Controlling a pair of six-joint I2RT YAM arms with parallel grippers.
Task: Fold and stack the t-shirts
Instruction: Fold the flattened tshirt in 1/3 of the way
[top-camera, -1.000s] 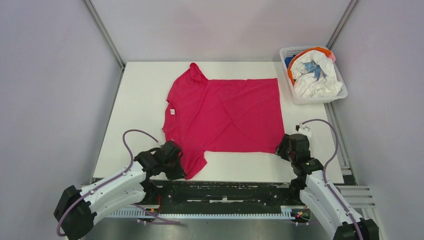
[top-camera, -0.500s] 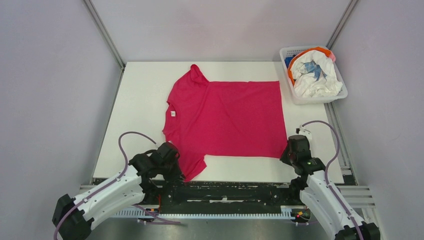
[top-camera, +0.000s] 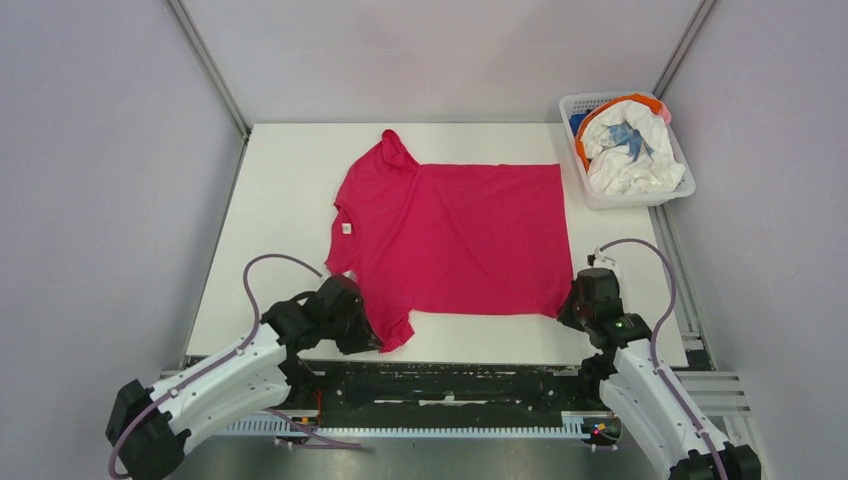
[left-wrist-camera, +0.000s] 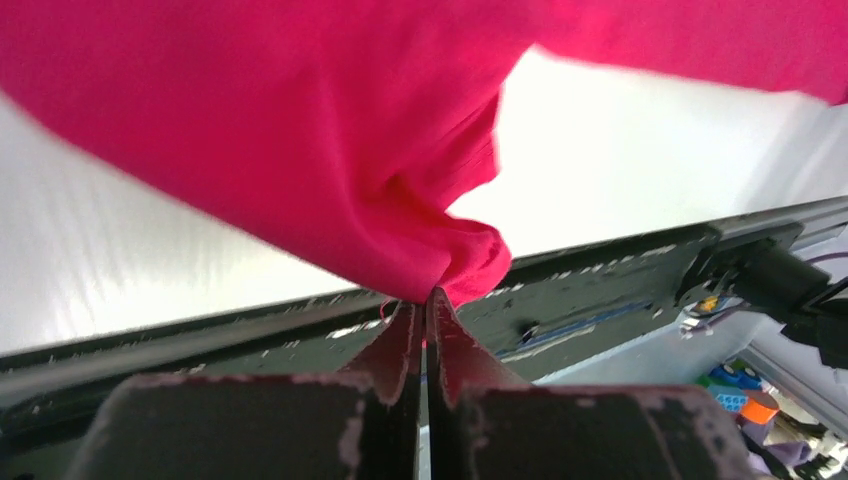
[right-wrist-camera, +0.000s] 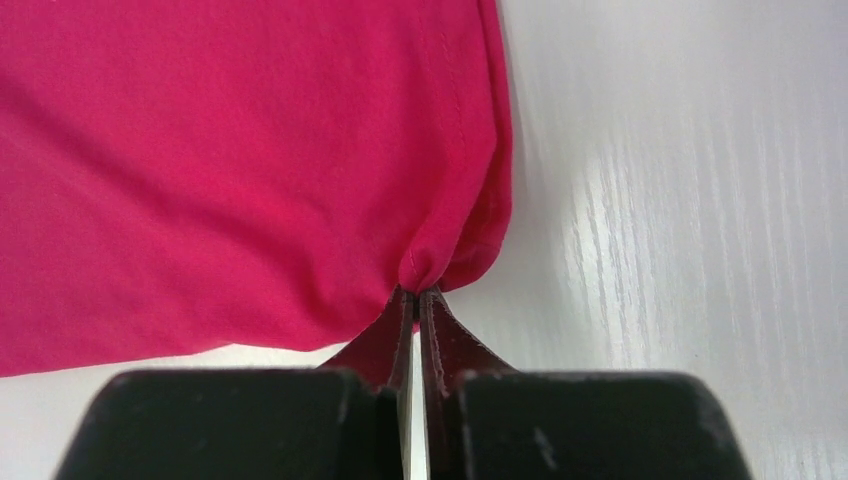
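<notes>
A magenta-red t-shirt (top-camera: 460, 235) lies spread on the white table, neck with a small white tag (top-camera: 345, 226) to the left, hem to the right. My left gripper (top-camera: 366, 335) is shut on the shirt's near sleeve; in the left wrist view (left-wrist-camera: 427, 292) the cloth (left-wrist-camera: 300, 130) bunches at the tips. My right gripper (top-camera: 572, 303) is shut on the shirt's near hem corner, seen pinched in the right wrist view (right-wrist-camera: 417, 290) with the cloth (right-wrist-camera: 230, 150) beyond. A white t-shirt with blue print (top-camera: 630, 150) and orange and blue cloth lie in the basket.
A white plastic basket (top-camera: 598, 198) stands at the table's far right corner. The black rail (top-camera: 450, 380) runs along the near edge between the arm bases. Grey walls enclose the table on three sides.
The shirt's near hem corner has been pinched by the right gripper. The left gripper shifted slightly right with the sleeve, and the cloth lies flatter.
</notes>
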